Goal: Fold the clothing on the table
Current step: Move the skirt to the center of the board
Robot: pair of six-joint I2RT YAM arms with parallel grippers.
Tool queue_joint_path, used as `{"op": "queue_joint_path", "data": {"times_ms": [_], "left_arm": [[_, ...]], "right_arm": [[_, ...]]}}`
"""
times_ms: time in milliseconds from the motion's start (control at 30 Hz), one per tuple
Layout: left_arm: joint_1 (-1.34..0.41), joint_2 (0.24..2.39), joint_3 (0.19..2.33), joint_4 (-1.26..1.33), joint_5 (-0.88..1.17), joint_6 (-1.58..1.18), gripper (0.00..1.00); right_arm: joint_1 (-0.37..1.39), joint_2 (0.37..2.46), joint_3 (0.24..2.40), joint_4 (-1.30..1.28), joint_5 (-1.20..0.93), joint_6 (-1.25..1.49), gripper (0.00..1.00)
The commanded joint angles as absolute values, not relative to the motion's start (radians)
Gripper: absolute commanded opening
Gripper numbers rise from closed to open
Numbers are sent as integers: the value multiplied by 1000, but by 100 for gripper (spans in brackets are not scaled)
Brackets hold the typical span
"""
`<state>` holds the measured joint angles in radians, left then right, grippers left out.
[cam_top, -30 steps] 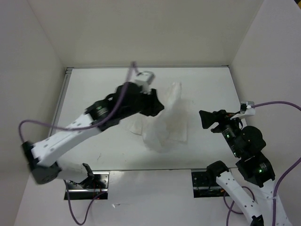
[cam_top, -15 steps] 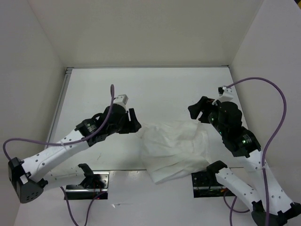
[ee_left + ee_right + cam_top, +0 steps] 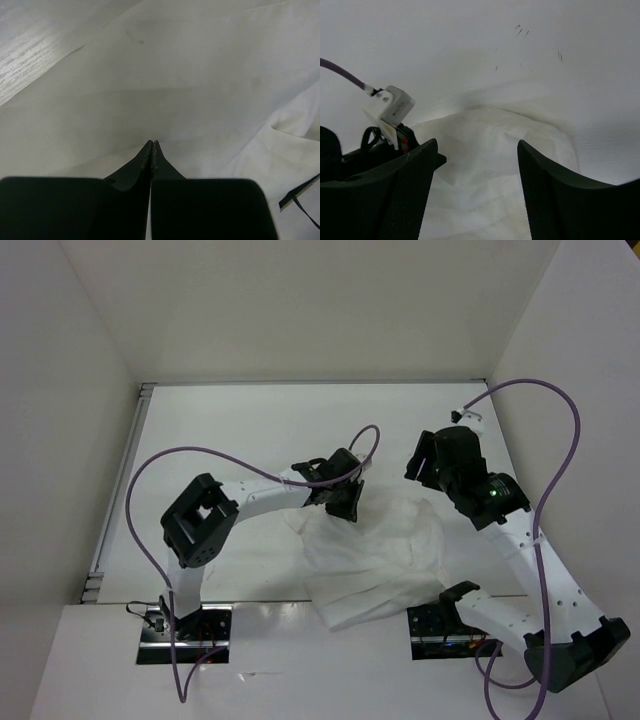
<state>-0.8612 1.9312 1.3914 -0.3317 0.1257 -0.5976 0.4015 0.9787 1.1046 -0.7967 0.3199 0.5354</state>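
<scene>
Top external view: the clothing (image 3: 372,558) lies in a rumpled heap on the near half of the table (image 3: 230,430), a little right of centre, its near corner reaching past the table's front edge beside the right arm's base. The left arm doubles back on itself (elbow to the left, wrist to the right) and its left gripper (image 3: 346,504) sits at the heap's far left edge. The right gripper (image 3: 424,466) hangs just off the cloth's far right corner.

Left wrist view: the left gripper (image 3: 152,145) has its two black fingers pressed together, tips meeting at the cloth (image 3: 175,75); I cannot tell whether a fold is pinched between them. A strip of table (image 3: 20,65) shows at the upper left.

Right wrist view: the right gripper (image 3: 477,145) has its fingers spread wide, nothing between them. Below lies the cloth (image 3: 490,165), with bare table (image 3: 445,40) beyond. The left arm's wrist camera (image 3: 390,107), a small white box on a purple cable, shows at the left.
</scene>
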Motion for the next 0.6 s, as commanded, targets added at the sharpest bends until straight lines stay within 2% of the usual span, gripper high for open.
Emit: {"op": "queue_joint_path", "data": {"times_ms": [0, 300, 567], "left_arm": [[-851, 1960, 1411, -314, 173, -571, 0], [-712, 2091, 1333, -341, 100, -718, 0], [-453, 1915, 1128, -310, -34, -879, 0]], "right_arm": [[382, 945, 1160, -828, 367, 549, 70], [373, 916, 1160, -838, 376, 568, 70], [364, 907, 1160, -838, 335, 536, 73]]}}
